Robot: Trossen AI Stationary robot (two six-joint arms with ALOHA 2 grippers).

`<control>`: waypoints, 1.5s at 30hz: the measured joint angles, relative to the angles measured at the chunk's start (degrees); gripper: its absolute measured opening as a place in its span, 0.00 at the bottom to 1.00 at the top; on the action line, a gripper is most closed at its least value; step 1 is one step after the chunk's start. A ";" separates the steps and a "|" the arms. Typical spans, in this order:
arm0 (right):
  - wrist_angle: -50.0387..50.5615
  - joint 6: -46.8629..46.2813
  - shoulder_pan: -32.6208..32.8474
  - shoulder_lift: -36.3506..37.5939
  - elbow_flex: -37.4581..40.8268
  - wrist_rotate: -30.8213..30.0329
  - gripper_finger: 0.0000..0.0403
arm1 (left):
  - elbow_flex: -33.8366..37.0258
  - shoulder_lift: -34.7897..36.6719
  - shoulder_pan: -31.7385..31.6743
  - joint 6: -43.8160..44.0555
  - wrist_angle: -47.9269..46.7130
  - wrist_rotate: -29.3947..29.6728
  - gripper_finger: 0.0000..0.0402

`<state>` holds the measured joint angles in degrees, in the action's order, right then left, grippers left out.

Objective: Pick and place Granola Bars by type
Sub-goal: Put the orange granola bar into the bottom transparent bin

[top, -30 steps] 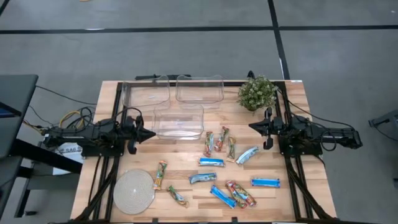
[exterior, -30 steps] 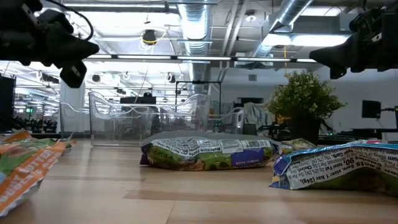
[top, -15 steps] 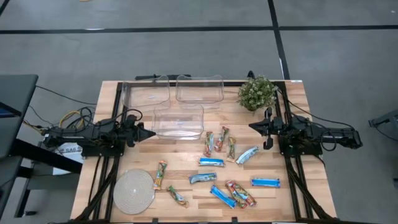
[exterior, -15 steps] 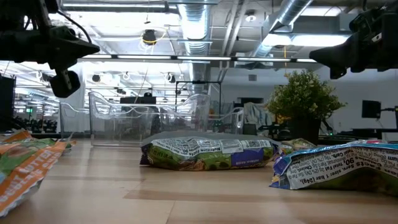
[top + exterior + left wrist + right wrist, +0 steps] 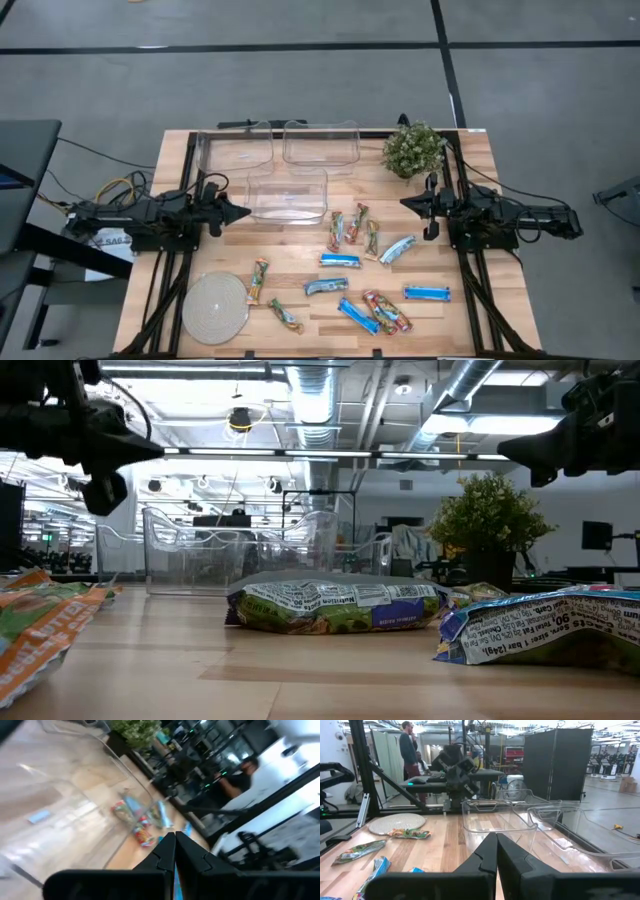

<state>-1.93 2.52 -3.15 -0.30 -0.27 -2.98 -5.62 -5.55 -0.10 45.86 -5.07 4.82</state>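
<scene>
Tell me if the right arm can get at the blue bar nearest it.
Probably yes. The blue bar lies alone on bare wood, nothing above it, just ahead of the shut right gripper, which hovers over the table.

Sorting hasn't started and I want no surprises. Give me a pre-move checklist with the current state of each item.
1. Left gripper empty and shut, hanging beside the nearest clear bin: ok.
2. Right gripper empty and shut, hanging near the potted plant: ok.
3. All three clear bins hold no bars: ok, nothing sorted yet.
4. Granola bars lie loose on the table, most apart, though two at the front overlap: not ok for a clean pick there.
5. Jaws open for a grasp: not ok, both must open first.
6. Round pale disc sits clear of the bars: ok.
</scene>
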 joint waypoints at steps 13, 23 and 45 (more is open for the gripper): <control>0.00 0.00 0.01 -0.02 0.02 0.00 0.00 | -19.65 -17.89 2.09 -13.95 -18.64 1.74 0.00; 0.00 0.01 0.01 -0.01 0.02 0.01 0.00 | -31.47 -34.86 9.97 -21.16 -21.66 2.79 0.00; 0.00 0.00 0.01 0.00 0.02 0.00 0.00 | -41.23 -56.41 14.67 -0.45 -28.67 7.06 0.00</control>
<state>-1.93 2.53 -3.14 -0.30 -0.25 -2.98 -46.85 -61.96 14.57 45.40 -33.74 11.88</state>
